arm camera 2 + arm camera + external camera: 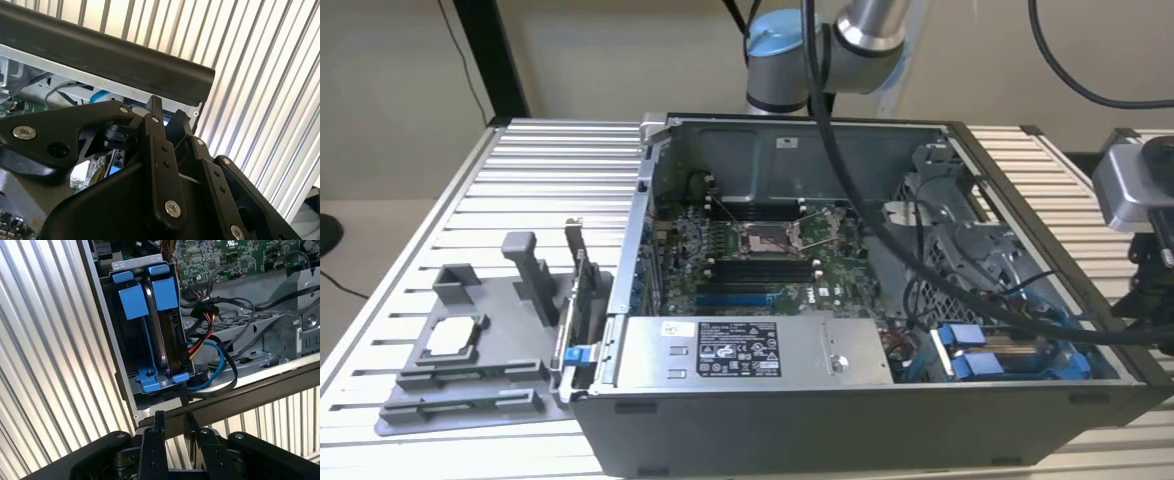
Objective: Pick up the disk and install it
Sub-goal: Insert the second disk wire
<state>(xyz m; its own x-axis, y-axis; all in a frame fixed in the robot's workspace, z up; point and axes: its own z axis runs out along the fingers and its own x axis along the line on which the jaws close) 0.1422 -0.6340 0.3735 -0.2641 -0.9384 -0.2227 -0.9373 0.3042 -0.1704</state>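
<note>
First wrist view showed the disk point(167, 330) seated on edge in the drive cage point(122, 365) of the open computer case point(854, 420), its blue carrier tabs outward. The gripper point(172, 422) hovered just outside the case wall, jaws seemingly nearly closed and holding nothing, above the slatted bench point(534, 170).

An open computer case point(881, 420) lies on a ribbed metal surface point(520, 190), with a green motherboard point(761, 250) inside and a grey power-supply box point(747, 350) with a white label along its near wall. Bundled black cables point(961, 290) cross the case interior toward the exterior view's right. To the exterior view's left of the case, a grey parts holder point(467, 370) carries a small square silver chip point(454, 335).
</note>
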